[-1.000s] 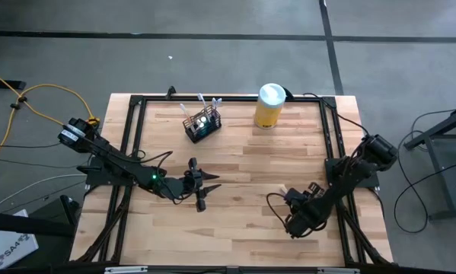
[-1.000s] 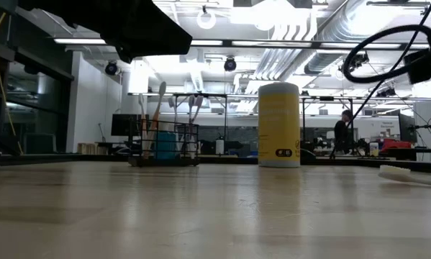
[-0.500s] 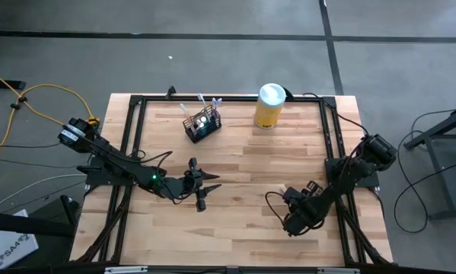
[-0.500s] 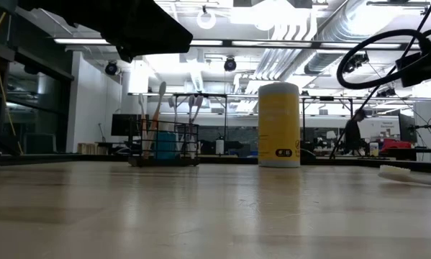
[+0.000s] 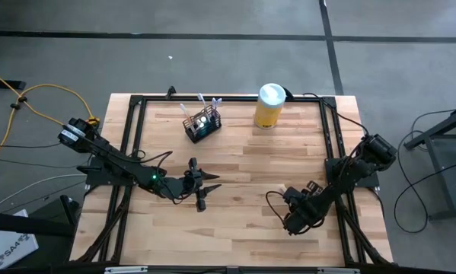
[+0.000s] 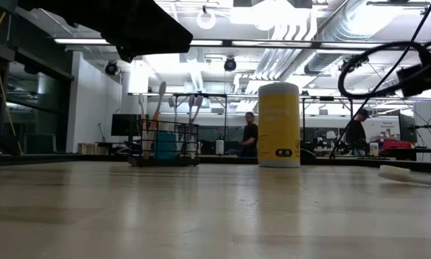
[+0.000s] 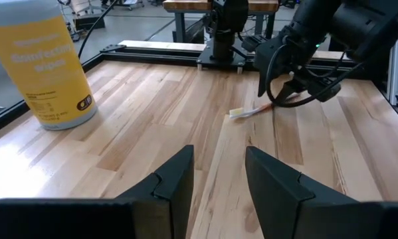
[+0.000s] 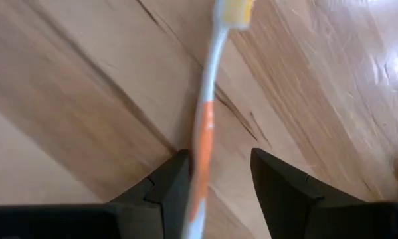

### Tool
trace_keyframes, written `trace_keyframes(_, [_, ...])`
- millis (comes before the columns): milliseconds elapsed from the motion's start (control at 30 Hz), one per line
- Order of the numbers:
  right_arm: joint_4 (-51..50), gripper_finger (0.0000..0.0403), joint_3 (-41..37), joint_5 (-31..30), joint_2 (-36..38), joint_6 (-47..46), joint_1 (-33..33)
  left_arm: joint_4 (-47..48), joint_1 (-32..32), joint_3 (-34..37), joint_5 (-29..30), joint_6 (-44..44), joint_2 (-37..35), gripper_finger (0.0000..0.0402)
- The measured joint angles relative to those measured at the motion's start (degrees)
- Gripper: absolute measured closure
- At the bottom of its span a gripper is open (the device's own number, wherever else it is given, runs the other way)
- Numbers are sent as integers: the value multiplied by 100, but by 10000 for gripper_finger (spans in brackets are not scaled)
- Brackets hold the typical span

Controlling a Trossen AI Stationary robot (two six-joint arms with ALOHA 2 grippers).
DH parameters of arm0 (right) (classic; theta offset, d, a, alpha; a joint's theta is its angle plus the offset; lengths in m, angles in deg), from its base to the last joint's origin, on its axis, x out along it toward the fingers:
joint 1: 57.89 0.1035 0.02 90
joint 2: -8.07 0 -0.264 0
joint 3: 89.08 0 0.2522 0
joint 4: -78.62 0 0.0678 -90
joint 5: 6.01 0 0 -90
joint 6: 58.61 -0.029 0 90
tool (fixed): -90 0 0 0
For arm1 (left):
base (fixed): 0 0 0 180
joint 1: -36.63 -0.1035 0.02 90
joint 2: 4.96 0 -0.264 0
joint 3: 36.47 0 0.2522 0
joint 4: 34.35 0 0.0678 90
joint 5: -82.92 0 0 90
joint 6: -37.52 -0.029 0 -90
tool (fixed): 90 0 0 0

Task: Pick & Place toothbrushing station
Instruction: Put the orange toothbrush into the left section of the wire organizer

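The toothbrushing station (image 5: 202,124), a small black wire-mesh holder with brushes standing in it, sits on the table's far left part and also shows in the low view (image 6: 163,140). A white and orange toothbrush (image 8: 204,119) lies flat on the table at the right (image 5: 282,189) (image 7: 248,111). My right gripper (image 8: 218,159) points down over its handle, open, one finger on each side (image 5: 291,199). My left gripper (image 5: 212,183) hangs open over the table's middle (image 7: 218,156), holding nothing. My right gripper comes from above with its fingers astride the toothbrush's orange handle part (image 8: 200,149). The handle lies right beside one finger (image 8: 175,176) and well apart from the other. Whether that finger touches it, I cannot tell. The toothbrush rests flat on the wood.
A yellow canister with a white lid (image 5: 269,106) stands at the far edge, right of the holder (image 6: 278,124) (image 7: 46,66). A black frame (image 5: 228,99) runs round the table. People move in the room behind.
My right arm's cable loop has swung a little in the low view, but the gripper stays over the toothbrush, which has not moved. A person has walked into view in the room behind the table.
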Motion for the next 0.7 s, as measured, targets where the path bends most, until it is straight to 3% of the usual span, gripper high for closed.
trace_keyframes(400, [215,254,-243,4,24,-93,0,-32,0,0,0,0,0,271])
trace_keyframes(700, [282,350,-251,7,13,-108,0,-27,0,0,1,0,0,271])
